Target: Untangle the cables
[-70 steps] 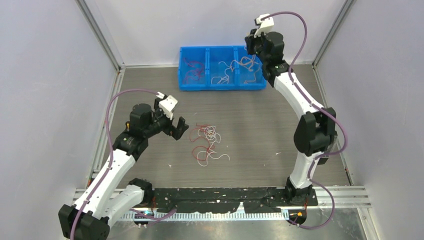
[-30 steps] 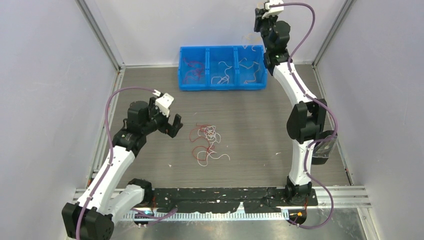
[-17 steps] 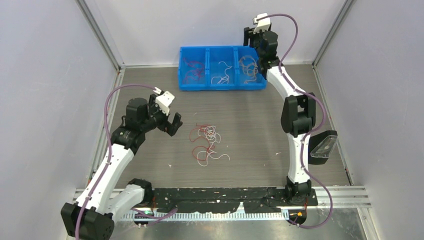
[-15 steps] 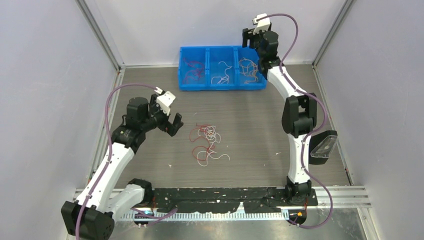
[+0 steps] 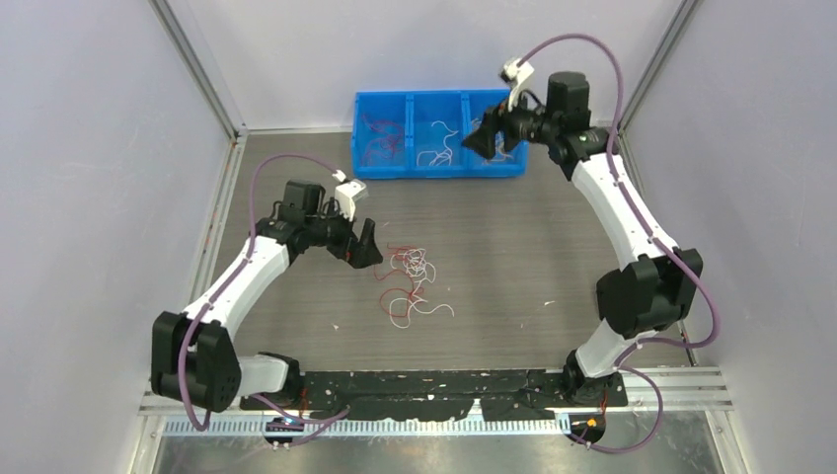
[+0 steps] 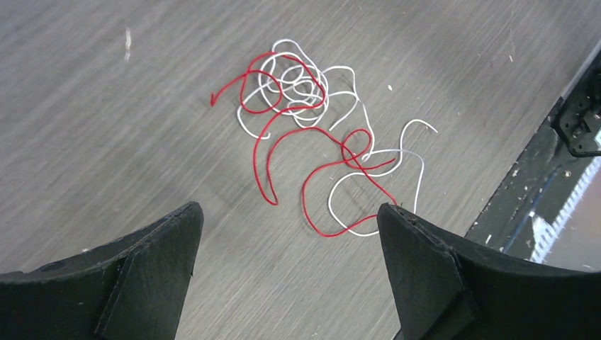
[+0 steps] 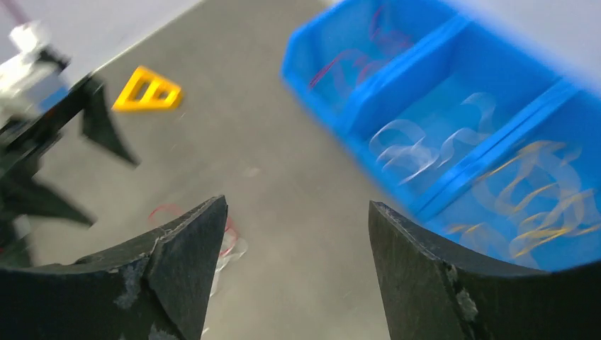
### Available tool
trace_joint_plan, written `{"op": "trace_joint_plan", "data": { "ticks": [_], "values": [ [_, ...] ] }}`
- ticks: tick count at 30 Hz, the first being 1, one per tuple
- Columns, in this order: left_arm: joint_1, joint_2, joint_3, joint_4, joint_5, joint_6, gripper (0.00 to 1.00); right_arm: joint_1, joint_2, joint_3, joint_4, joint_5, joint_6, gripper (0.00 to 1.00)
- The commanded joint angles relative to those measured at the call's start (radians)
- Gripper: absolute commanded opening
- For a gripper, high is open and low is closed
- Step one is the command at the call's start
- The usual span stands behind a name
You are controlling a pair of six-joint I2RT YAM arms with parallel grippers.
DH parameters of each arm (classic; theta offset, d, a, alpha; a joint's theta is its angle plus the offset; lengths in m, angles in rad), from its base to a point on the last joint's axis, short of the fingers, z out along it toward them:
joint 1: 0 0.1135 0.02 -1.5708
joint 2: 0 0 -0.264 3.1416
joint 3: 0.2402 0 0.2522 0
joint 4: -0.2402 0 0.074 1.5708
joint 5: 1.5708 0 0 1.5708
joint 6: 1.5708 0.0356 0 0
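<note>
The left gripper (image 5: 363,247) is held spread wide and empty, just beside the tangle of red and white cables (image 5: 410,281) laid on the table (image 5: 513,257). The right gripper (image 5: 481,141) is likewise parted, nothing grasped, raised above the blue bin (image 5: 439,173), where more cables are seen.

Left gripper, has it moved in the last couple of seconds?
Yes. The left gripper has shifted right, closer to the tangled cables, which lie where they were.
</note>
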Motion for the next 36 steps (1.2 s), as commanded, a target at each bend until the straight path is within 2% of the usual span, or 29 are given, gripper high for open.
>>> {"op": "trace_joint_plan", "data": {
  "ticks": [1,6,11,15,20,26,28,29,30,31,32,36],
  "values": [
    [-0.002,0.042,-0.022,0.097,0.082,-0.123,0.93,0.028,-0.004,-0.177,-0.312,-0.14,-0.006,0.78],
    [-0.004,0.11,-0.011,0.096,0.059,-0.155,0.89,0.108,0.023,-0.348,-0.359,-0.108,-0.047,0.75],
    [-0.004,0.133,-0.014,0.084,0.049,-0.171,0.89,0.215,0.11,-0.398,-0.265,-0.058,-0.013,0.75],
    [-0.004,0.069,-0.039,0.098,0.096,-0.142,0.89,0.258,0.175,-0.412,-0.196,-0.029,0.033,0.72],
    [-0.004,-0.021,-0.08,0.126,0.086,-0.136,0.9,0.307,0.23,-0.437,-0.135,-0.022,0.059,0.65],
    [-0.004,-0.073,-0.095,0.123,0.084,-0.136,0.91,0.346,0.295,-0.459,-0.048,-0.001,0.094,0.49],
    [-0.003,-0.104,-0.103,0.126,0.085,-0.103,0.93,0.349,0.309,-0.458,-0.044,0.003,0.092,0.39],
    [-0.003,-0.124,-0.109,0.134,0.089,-0.089,0.95,0.349,0.308,-0.457,-0.048,0.001,0.086,0.29],
    [-0.003,-0.158,-0.119,0.153,0.094,-0.074,0.97,0.348,0.294,-0.456,-0.05,-0.002,0.083,0.23],
    [-0.003,-0.19,-0.13,0.178,0.1,-0.064,0.99,0.348,0.28,-0.457,-0.052,-0.01,0.077,0.11],
    [-0.003,-0.221,-0.149,0.214,0.105,-0.047,0.99,0.348,0.237,-0.458,-0.05,-0.014,0.073,0.07],
    [-0.025,-0.339,-0.236,0.383,0.113,0.062,1.0,0.348,0.061,-0.457,-0.019,-0.068,0.069,0.05]
  ]
}}
